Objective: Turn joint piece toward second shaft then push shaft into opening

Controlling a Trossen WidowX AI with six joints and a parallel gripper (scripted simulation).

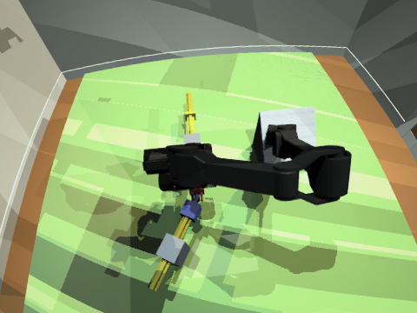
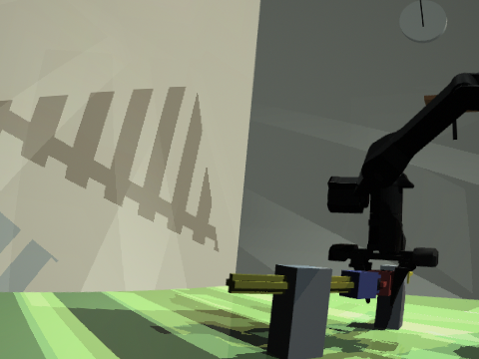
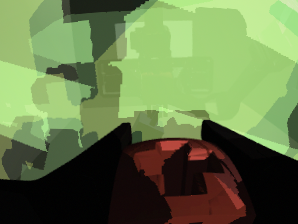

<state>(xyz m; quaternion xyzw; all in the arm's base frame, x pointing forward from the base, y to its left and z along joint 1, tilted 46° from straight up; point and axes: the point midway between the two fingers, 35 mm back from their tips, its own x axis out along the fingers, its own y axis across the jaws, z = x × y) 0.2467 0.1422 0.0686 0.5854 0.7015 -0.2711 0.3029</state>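
The gripper [image 2: 384, 288] [image 3: 166, 131] is shut on the red joint piece [image 1: 196, 193] [image 2: 385, 283] [image 3: 195, 200], with one finger on either side of it. A blue fork [image 1: 190, 210] [image 2: 359, 284] joins it to the yellow first shaft [image 1: 159, 276] [image 2: 256, 282], which runs through the near grey block [image 1: 172, 249] [image 2: 310, 314]. The yellow second shaft [image 1: 191, 126] passes into the far grey block [image 1: 191, 138] [image 2: 389, 315], its collar [image 1: 190, 116] behind that block. The shaft's joint-side end and the direction of the opening are hidden by the gripper and arm.
The black arm [image 1: 248, 171] [image 2: 409, 137] reaches over the far block and joint piece from the right. A pale panel [image 1: 304, 119] stands behind the arm's base. Both blocks stand on the green striped surface [image 1: 109, 143] [image 2: 45, 324], crossed by dark shadows.
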